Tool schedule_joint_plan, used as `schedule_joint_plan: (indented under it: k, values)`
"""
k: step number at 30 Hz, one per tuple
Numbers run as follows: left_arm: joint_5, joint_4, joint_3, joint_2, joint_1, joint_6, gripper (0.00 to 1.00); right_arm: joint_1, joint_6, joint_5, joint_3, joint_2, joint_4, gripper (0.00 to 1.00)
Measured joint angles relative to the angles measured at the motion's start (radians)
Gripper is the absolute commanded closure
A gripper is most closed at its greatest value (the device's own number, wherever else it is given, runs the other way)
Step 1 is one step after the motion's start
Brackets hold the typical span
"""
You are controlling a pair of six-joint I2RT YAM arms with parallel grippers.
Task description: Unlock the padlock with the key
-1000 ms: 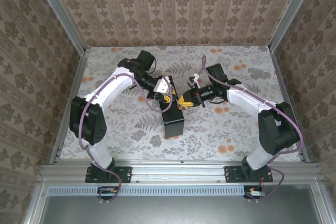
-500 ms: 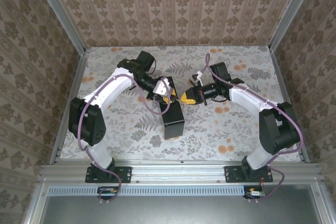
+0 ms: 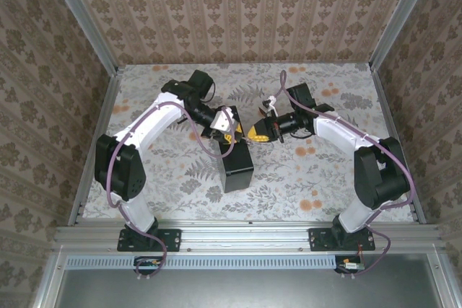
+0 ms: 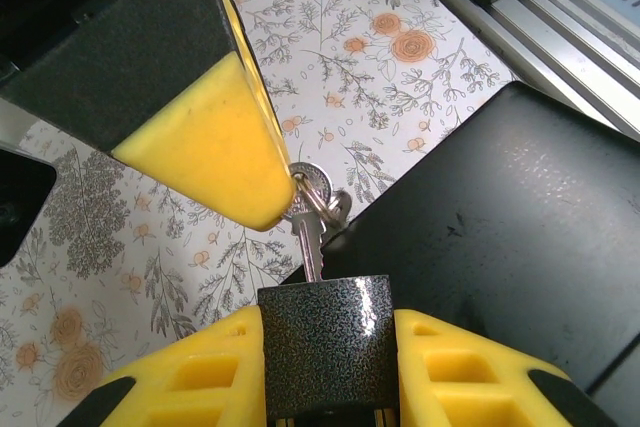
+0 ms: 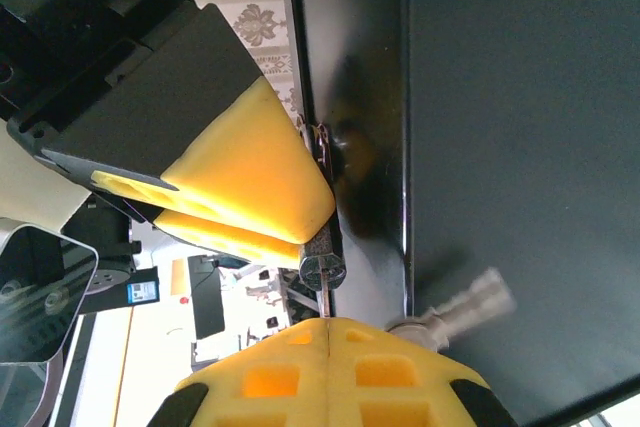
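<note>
The padlock (image 4: 325, 347) has a dark speckled metal body and is clamped between the yellow fingers of my left gripper (image 4: 325, 342), which is shut on it. A silver key (image 4: 310, 247) sticks into its keyhole. My right gripper (image 5: 328, 332) is shut on the key's head, and the key shaft (image 5: 326, 299) runs into the padlock's bottom face (image 5: 322, 269). A spare key (image 5: 470, 299) on the ring swings, blurred. In the top view the left gripper (image 3: 229, 126) and right gripper (image 3: 256, 133) meet tip to tip above the table's middle.
A black box (image 3: 238, 167) lies just under and in front of both grippers, its dark lid (image 4: 500, 217) close beside the padlock. The floral table (image 3: 317, 178) spreads around it. Patterned walls and a metal rail (image 3: 245, 234) close the space in.
The right gripper has shifted slightly up and back while holding the key, its wrist turning. The left gripper and padlock have stayed nearly in place.
</note>
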Motion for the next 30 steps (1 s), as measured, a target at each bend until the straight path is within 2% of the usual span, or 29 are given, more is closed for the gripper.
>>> schedule_joint_plan:
  k: [10,24,30]
  values:
    - [-0.038,0.015,0.000,0.000,0.001,-0.082,0.82,0.012,0.097,0.040,-0.020,0.000,0.102,1.00]
    - [-0.084,0.069,-0.002,0.000,0.001,-0.249,0.82,0.012,0.277,0.095,-0.129,-0.019,0.401,1.00]
    - [-0.088,0.093,-0.007,0.000,0.001,-0.285,0.82,0.012,0.323,0.111,-0.142,-0.019,0.455,1.00]
